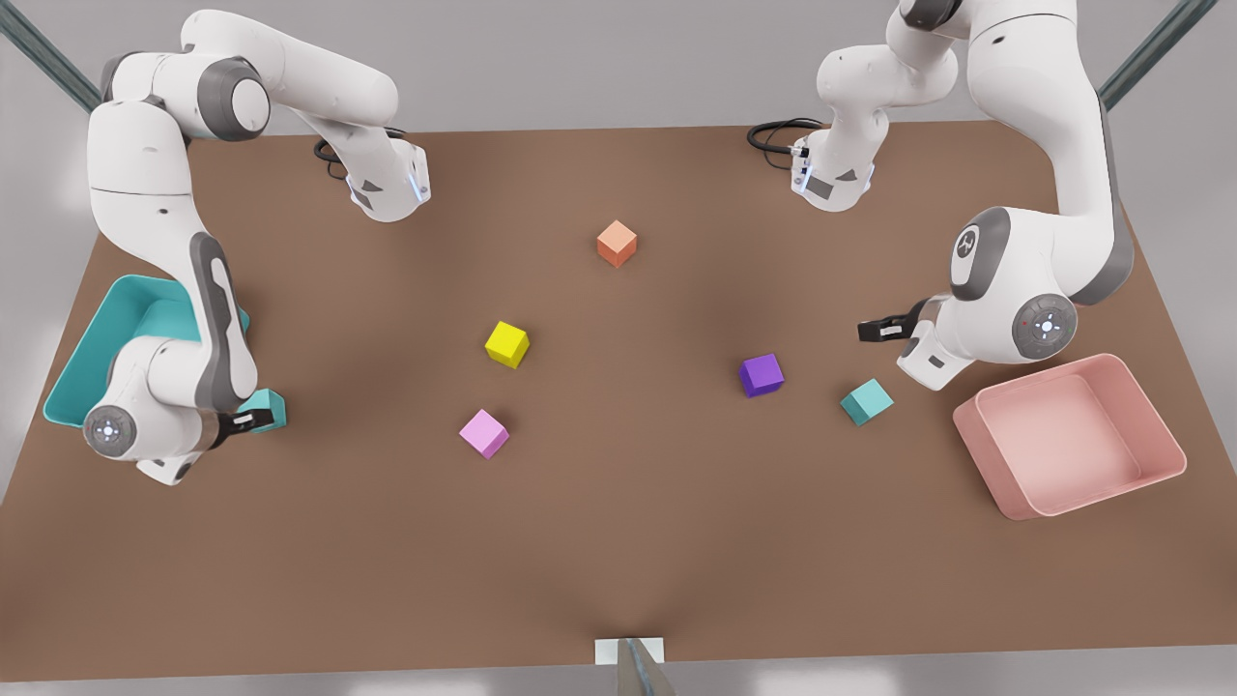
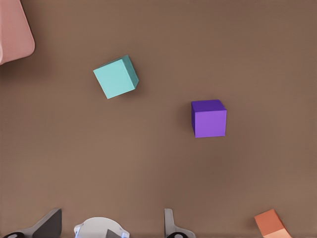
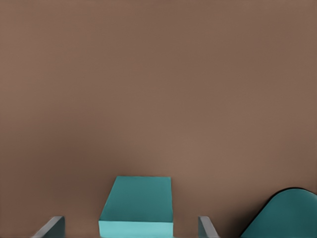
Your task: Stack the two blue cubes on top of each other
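The front view shows six small cubes on the brown table (image 1: 618, 541): two teal cubes, one purple cube (image 1: 762, 374), one yellow cube (image 1: 507, 343), one pink cube (image 1: 484, 432) and one orange cube (image 1: 617, 243), plus two bins, a teal bin (image 1: 82, 372) at the front view's left and a pink bin (image 1: 1073, 435) at the front view's right. One teal cube (image 1: 867, 401) lies between the purple cube and the pink bin; the second teal cube (image 1: 268, 409) sits just beside the teal bin, partly hidden by the arm there. The right gripper (image 1: 253, 419) is at that second cube, a dark finger lying across its face; the left gripper (image 1: 884, 329) hangs apart from the first teal cube, on its far side, near the pink bin. In the left wrist view, one teal cube (image 2: 116, 77) and the purple cube (image 2: 208, 118) rest apart on the table, with a corner of the pink bin (image 2: 15, 32) and part of the orange cube (image 2: 271, 224) at the edges; the left gripper's fingers (image 2: 48, 224) are spread wide and hold nothing. In the right wrist view, the second teal cube (image 3: 137, 206) sits between the right gripper's fingertips (image 3: 50, 226), which stand spread on either side of it with visible gaps, not pinching; a rounded corner of the teal bin (image 3: 285, 215) lies beside.
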Robot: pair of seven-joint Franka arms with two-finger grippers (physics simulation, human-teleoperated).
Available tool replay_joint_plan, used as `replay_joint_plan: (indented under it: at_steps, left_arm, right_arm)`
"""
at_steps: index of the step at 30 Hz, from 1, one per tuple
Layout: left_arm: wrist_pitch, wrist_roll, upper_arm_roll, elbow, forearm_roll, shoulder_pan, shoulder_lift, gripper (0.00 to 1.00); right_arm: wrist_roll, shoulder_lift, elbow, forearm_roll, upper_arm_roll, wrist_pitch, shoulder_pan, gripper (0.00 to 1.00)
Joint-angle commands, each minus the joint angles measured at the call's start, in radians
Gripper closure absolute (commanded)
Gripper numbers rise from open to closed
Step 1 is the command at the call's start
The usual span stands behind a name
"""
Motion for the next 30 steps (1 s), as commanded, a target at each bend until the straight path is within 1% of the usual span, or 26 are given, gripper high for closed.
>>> replay_joint_plan:
  at_steps: [1,17,21,26,27,28,29,30]
  left_arm:
    - [-0.001,-0.007,0.000,0.000,0.002,0.000,-0.001,0.00]
    - [-0.001,-0.007,0.000,0.000,0.002,0.000,-0.001,0.00]
    - [0.001,-0.008,0.000,0.000,0.002,0.000,0.000,0.00]
    - [-0.001,-0.007,0.000,0.000,0.002,0.000,0.000,0.00]
    - [0.001,-0.008,0.000,0.000,0.002,0.000,0.000,0.00]
    - [-0.001,-0.008,0.000,0.000,0.002,0.000,0.000,0.00]
    - [-0.001,-0.008,0.000,0.000,0.002,-0.002,0.000,0.00]
    - [-0.001,-0.008,0.000,0.000,0.002,0.000,0.000,0.00]
  right_arm:
    - [-0.044,-0.005,-0.014,-0.015,0.000,0.027,0.000,0.00]
    - [0.018,0.046,-0.068,-0.021,-0.023,0.030,0.002,0.00]
    - [0.018,0.049,-0.093,-0.044,-0.045,0.030,0.000,0.00]
    - [0.033,0.052,-0.106,-0.065,-0.045,0.030,0.002,0.01]
    - [0.038,0.056,-0.106,-0.065,-0.045,0.030,0.003,0.08]
    - [0.038,0.060,-0.106,-0.065,-0.045,0.030,0.005,0.26]
    - [0.038,0.067,-0.106,-0.065,-0.045,0.028,0.005,0.34]
    - [0.039,0.072,-0.106,-0.065,-0.045,0.030,0.006,0.34]
